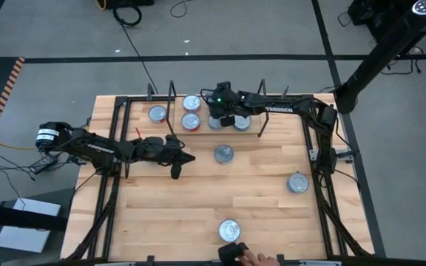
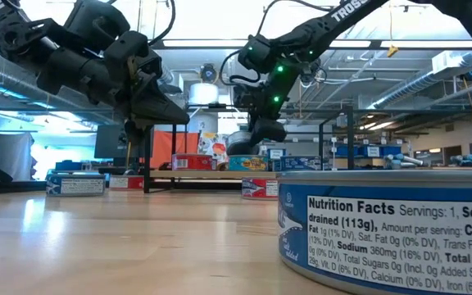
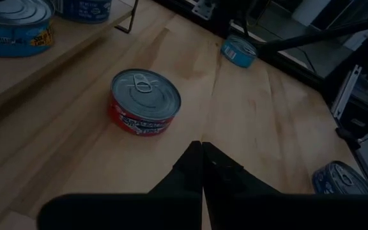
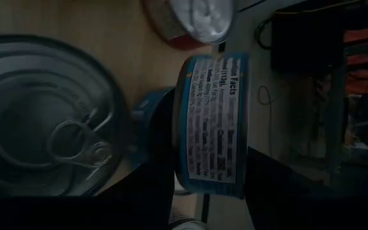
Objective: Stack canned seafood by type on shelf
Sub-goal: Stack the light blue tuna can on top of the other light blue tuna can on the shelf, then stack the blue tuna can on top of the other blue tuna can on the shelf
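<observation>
We see tins scattered on the table (image 1: 198, 192); over the shelf (image 1: 257, 131), the right gripper (image 4: 206, 191) clasps a blue tin (image 4: 211, 124).

Your right claw (image 1: 226, 120) over shelf (image 1: 170, 117), crowded there: tins (image 1: 191, 103) packed on board, wire frame (image 1: 173, 94) just beside. Left claw (image 1: 177, 173) above open bench (image 1: 168, 214), clear wood around it. Red tin (image 1: 223, 154) stands near, between claw and shelf. Blue tin (image 1: 297, 182) well apart at right. Front edge: tin (image 1: 229, 230), person's hand (image 1: 254, 258) just beside it. Wide free lane through bench middle.
</observation>
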`<state>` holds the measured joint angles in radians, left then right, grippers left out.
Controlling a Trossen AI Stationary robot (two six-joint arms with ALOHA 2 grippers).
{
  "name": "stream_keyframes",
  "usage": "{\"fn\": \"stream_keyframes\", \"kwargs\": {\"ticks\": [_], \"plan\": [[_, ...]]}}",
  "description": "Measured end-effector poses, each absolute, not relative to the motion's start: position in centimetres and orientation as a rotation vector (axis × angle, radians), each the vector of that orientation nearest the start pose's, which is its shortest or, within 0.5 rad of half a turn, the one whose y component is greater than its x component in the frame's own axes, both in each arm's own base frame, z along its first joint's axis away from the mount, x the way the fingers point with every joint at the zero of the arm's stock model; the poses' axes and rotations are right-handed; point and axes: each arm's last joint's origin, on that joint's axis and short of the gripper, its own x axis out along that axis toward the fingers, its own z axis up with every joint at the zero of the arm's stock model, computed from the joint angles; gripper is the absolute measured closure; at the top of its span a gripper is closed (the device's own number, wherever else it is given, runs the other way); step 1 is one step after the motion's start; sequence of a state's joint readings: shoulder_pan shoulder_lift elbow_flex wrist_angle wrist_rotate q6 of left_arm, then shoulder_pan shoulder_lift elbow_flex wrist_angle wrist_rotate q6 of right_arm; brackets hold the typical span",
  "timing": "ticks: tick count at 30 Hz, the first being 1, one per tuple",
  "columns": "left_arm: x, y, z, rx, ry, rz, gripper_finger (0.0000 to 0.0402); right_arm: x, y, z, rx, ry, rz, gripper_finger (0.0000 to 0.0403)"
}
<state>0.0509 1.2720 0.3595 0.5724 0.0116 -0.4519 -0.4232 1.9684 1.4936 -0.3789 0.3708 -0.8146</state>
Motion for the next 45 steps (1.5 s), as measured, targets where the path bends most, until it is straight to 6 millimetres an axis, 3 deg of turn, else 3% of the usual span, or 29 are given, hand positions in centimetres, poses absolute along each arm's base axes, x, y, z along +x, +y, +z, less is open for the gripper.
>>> {"fn": "stream_keyframes", "kwargs": {"ticks": [11,21,24,32,36,42,45], "plan": [[23.0,1.1,16.6,-0.463,0.327,0.116,0.0397,38.5,-18.6,21.4,-0.668,1.144,-0.328,0.0186],[23.0,1.1,16.6,-0.484,0.326,0.119,0.0397,38.2,-19.0,21.6,-0.649,1.164,-0.393,0.0185],[23.0,1.1,16.6,-0.484,0.326,0.119,0.0397,38.0,-18.8,22.5,-0.65,1.145,-0.403,0.0185],[23.1,1.1,16.8,-0.484,0.309,0.115,0.0397,37.7,-16.7,29.0,-0.542,1.029,-0.44,0.0209],[23.5,1.3,17.6,-0.469,0.286,0.103,0.0397,36.4,-14.5,32.8,-0.462,0.922,-0.432,0.0262],[25.1,1.4,20.4,-0.383,0.23,0.073,0.0397,34.0,-11.0,37.5,-0.317,0.728,-0.408,0.0378],[25.9,2.0,21.6,-0.353,0.285,0.07,0.0397,33.0,-9.6,39.1,-0.24,0.655,-0.385,0.0392]]}}
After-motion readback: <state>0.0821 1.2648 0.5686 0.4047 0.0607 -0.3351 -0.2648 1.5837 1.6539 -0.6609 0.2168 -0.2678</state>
